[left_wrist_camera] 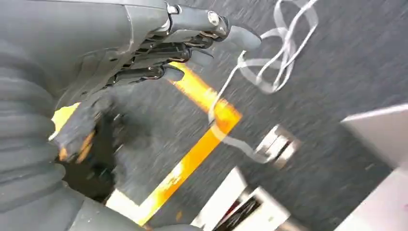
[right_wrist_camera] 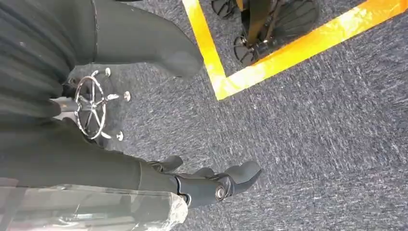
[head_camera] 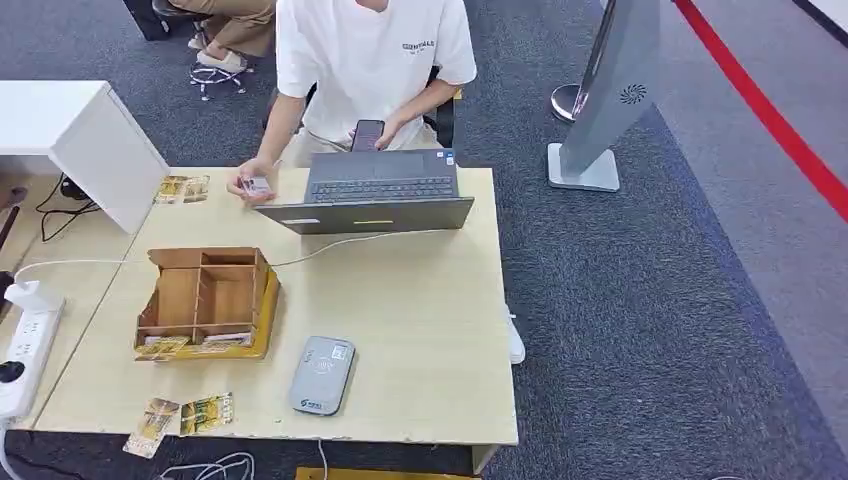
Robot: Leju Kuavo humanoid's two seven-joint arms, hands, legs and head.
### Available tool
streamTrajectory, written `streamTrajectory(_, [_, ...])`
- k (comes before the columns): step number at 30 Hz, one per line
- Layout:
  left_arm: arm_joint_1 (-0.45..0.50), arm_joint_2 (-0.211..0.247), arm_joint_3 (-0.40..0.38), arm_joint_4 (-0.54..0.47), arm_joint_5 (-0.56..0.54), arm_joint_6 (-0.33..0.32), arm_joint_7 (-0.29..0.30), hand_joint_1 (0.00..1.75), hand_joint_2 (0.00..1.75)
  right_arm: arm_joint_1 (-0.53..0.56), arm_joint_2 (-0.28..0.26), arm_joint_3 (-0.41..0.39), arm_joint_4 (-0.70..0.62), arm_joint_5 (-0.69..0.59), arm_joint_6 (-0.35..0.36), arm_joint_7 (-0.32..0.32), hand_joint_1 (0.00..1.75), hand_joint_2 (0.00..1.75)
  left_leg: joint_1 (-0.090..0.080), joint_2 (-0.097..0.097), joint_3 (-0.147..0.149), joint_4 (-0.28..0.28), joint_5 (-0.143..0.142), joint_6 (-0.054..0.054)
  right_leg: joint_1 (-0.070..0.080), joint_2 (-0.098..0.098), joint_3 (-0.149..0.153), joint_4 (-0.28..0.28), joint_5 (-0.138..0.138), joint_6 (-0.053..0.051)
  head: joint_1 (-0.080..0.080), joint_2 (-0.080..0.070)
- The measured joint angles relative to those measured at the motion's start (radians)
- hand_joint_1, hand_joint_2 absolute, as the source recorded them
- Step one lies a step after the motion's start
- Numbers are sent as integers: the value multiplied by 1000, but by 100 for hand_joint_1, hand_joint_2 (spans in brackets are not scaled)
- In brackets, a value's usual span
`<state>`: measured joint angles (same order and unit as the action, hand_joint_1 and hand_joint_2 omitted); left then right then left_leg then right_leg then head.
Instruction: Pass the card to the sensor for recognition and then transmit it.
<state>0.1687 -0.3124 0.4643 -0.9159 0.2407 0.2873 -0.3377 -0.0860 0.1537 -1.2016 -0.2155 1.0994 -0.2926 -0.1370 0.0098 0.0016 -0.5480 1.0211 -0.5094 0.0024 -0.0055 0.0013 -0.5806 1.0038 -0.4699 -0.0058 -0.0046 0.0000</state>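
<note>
A grey card sensor (head_camera: 321,375) lies flat near the table's front edge. Loose cards (head_camera: 181,416) sit at the front left corner, and more cards (head_camera: 183,188) lie at the back left. A wooden card box (head_camera: 205,301) holds cards in its front slots. A person in a white shirt sits behind the laptop, pinching a small card (head_camera: 256,185) above the table. My left hand (left_wrist_camera: 144,53) hangs over the floor, fingers stretched out and holding nothing. My right hand (right_wrist_camera: 159,180) also hangs over carpet, thumb and fingers apart, holding nothing.
An open grey laptop (head_camera: 377,196) stands at the table's back edge, with its white cable running left. A white power strip (head_camera: 24,345) lies on the left side table. A grey kiosk stand (head_camera: 608,95) rises at the right. Yellow floor tape (right_wrist_camera: 284,53) and white cables (left_wrist_camera: 269,62) lie below.
</note>
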Motion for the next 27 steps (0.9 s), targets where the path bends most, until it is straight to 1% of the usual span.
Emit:
streamTrajectory(4, [-9,0,31,0,-16,14,-136,0,175,-1,6,0,2,13,0,-6,0,175,0,0,0,0,0,0,0,0,0,0,0,0,0,0])
streamTrajectory(6, [-23,2,58,1,-26,8,-180,0,175,-2,8,0,4,24,3,-12,0,175,0,0,0,0,0,0,0,0,0,0,0,0,0,0])
streamTrajectory(8, [-33,2,85,4,-34,-5,-201,0,175,-2,9,2,5,31,5,-15,0,175,0,0,1,0,0,0,0,0,0,0,0,0,0,0])
streamTrajectory(13, [-34,1,137,6,-60,-29,-223,0,175,-2,10,5,5,38,10,-16,0,175,0,0,1,0,0,0,0,1,0,0,0,0,0,0])
streamTrajectory(15, [-33,0,154,6,-66,-34,-243,0,175,-3,10,5,6,43,10,-16,0,175,0,1,1,0,0,0,0,1,0,0,0,0,0,0])
streamTrajectory(16, [-32,0,161,6,-39,-27,-260,0,175,-3,10,5,6,27,7,-16,0,175,0,1,1,0,0,0,0,1,0,0,0,0,0,0])
streamTrajectory(17, [-25,0,169,0,36,-1,-286,0,175,-3,10,-1,6,-8,1,-19,0,175,0,1,0,0,0,0,0,1,1,0,0,0,0,0])
streamTrajectory(18, [17,0,166,-46,141,59,-283,0,175,-4,10,-12,6,-40,-1,-23,0,175,1,2,2,0,-1,-1,1,3,1,0,0,0,0,0])
streamTrajectory(19, [51,-6,148,-125,228,120,-269,0,175,-3,10,-23,6,-56,-1,-26,0,175,1,3,3,0,-3,-2,1,5,1,0,0,0,1,0])
streamTrajectory(20, [105,-16,107,-228,300,188,-261,0,175,1,10,-32,5,-63,-1,-29,0,175,0,4,3,0,-3,-2,0,6,1,0,0,0,-1,0])
streamTrajectory(21, [141,-17,86,-275,311,208,-259,0,175,5,10,-34,5,-63,-1,-31,0,175,0,4,3,0,-3,-2,0,5,1,0,0,0,-2,0])
streamTrajectory(23, [199,-24,65,-379,321,219,-259,0,175,8,10,-46,4,-63,-1,-33,0,175,0,1,2,0,-3,-2,0,2,1,0,-2,1,0,0])
streamTrajectory(25, [218,-29,53,-445,325,221,-268,0,175,5,10,-48,4,-61,0,-34,0,175,0,0,1,0,-3,-1,0,0,2,0,-2,1,0,0])
streamTrajectory(27, [225,-31,53,-493,332,210,-304,0,175,3,10,-48,4,-54,2,-34,0,175,0,0,2,0,-3,-1,0,0,2,0,-2,1,0,0])
